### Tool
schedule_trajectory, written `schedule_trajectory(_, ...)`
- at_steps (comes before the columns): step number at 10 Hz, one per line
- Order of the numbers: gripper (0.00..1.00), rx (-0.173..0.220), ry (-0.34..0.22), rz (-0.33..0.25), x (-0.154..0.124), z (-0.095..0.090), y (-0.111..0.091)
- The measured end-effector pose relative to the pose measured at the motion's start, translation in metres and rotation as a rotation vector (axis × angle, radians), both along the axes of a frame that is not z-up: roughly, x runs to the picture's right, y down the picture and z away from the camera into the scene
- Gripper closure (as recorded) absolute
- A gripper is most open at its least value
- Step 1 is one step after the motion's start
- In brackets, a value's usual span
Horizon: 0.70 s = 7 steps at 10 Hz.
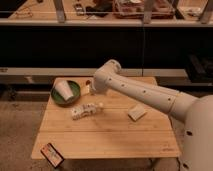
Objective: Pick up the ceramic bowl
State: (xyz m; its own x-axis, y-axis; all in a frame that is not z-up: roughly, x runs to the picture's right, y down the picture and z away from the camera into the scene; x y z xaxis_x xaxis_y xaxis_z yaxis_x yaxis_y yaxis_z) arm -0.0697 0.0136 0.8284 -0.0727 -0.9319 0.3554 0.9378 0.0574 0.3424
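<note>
Now: tool at the bowl's right rim

Right, the ceramic bowl (74, 93) sits at the back left of the table (110, 141), dark green and shallow, and a white cup (63, 91) lies tipped on its side inside it. The arm (145, 95) comes in from the right, bends at a rounded joint above the table's back edge, and turns down toward the left. The tool (90, 89) pokes out from under that joint, just beside the bowl's right rim, at about the bowl's own height in the camera view. I cannot tell whether it touches the rim, nor whether the tool is clenched or released; it shows only as a small pale tip. The bowl rests flat on the table. Nearer the front, below the tool, a whitish oblong object (85, 110) lies on the wood, apart from the bowl. A pale flat packet (136, 112) lies to the right under the arm, and a reddish item with a dark edge (52, 154) sits at the front left corner.
</note>
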Motion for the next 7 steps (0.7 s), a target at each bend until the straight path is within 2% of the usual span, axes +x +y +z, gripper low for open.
schedule_trajectory(2,0.20,-0.067,-0.106,0.012,-0.026,0.022,-0.018)
schedule_trajectory(3,0.20,-0.090,-0.138,0.009,-0.036,0.036,-0.029)
schedule_trajectory(6,0.21,-0.124,-0.172,0.009,-0.046,0.066,-0.057)
schedule_trajectory(7,0.26,-0.137,-0.182,0.004,-0.052,0.074,-0.062)
